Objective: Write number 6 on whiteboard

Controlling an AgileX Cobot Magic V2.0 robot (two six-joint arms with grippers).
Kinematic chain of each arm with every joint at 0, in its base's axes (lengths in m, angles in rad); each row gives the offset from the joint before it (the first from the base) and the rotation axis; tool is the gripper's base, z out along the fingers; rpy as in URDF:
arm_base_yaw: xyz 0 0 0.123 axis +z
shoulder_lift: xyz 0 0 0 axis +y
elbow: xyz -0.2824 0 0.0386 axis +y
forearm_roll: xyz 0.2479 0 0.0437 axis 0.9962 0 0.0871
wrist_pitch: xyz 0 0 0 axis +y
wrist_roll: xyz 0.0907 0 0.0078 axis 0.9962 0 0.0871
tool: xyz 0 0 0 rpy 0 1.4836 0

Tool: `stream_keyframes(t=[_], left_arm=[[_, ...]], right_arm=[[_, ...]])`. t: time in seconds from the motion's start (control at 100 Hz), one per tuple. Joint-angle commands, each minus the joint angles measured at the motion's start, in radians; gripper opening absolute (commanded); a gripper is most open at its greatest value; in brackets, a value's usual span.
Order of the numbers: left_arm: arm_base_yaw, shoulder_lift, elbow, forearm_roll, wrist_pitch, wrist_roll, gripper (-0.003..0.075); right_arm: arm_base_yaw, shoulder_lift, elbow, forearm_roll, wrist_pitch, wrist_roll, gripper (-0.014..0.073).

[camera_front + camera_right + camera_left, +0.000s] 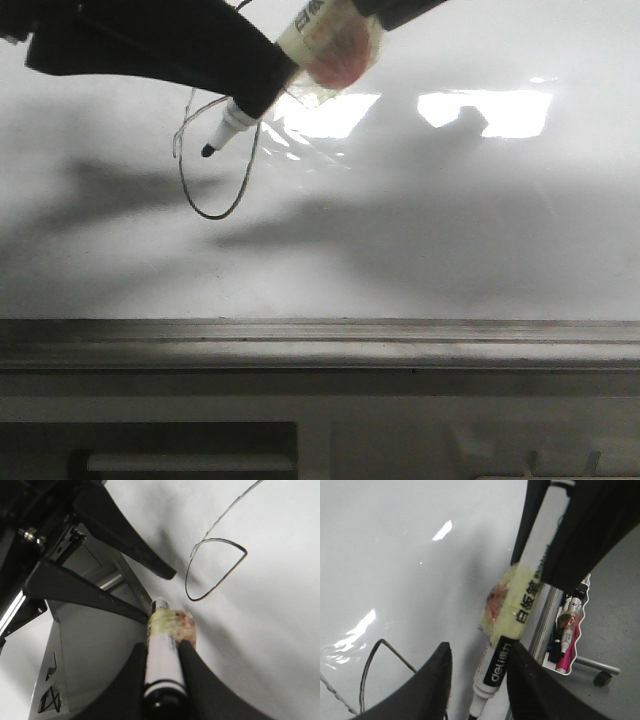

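Nearest the camera, the grey metal ledge [320, 345] ran along the lower edge of the glossy white whiteboard [480, 240], limiting downward travel. Above it, the thin black hand-drawn number 6 [215, 165] sat on the board's upper left, its loop closed. The white black-tipped marker [232, 125] hung tip-down just beside the loop, probably for a closing stroke. Only the right gripper [162, 672] was clamped on its barrel, likely for steadiness. Bare board lay open rightward.
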Motion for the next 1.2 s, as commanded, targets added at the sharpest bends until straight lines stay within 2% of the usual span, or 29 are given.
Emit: stream_keyframes(t=[0.0,0.76,0.82,0.88,0.95,1.0,1.13,1.19], left_arm=[[-0.010,-0.013,-0.035,-0.036,-0.020,0.008,0.0231],[-0.010,-0.013,-0.035,-0.034,-0.012,0.022,0.0229],[-0.010,-0.013,-0.035,-0.034,-0.012,0.022,0.0211],[-0.010,-0.013,-0.035,-0.034,-0.012,0.022,0.0157],[-0.010,-0.013,-0.035,-0.034,-0.012,0.022,0.0061],[-0.010,-0.013,-0.035,-0.034,-0.012,0.022,-0.0020],[-0.008,-0.015,-0.035,-0.031,-0.027,0.020,-0.0020],[-0.006,-0.015,-0.035,-0.029,-0.037,0.012,-0.0020]], right_arm=[[0.000,-0.003,-0.034,0.091,-0.021,-0.021,-0.0045],[0.000,0.006,-0.082,0.092,0.016,-0.041,-0.0045],[0.000,0.006,-0.082,0.092,0.009,-0.041,-0.0044],[0.000,0.006,-0.082,0.092,0.007,-0.041,-0.0035],[0.000,0.006,-0.082,0.092,0.009,-0.041,0.0029],[0.000,0.006,-0.082,0.092,0.009,-0.041,0.0122],[-0.005,0.006,-0.082,0.092,-0.008,-0.041,0.0385],[-0.020,0.003,-0.082,0.092,-0.010,-0.041,0.0439]])
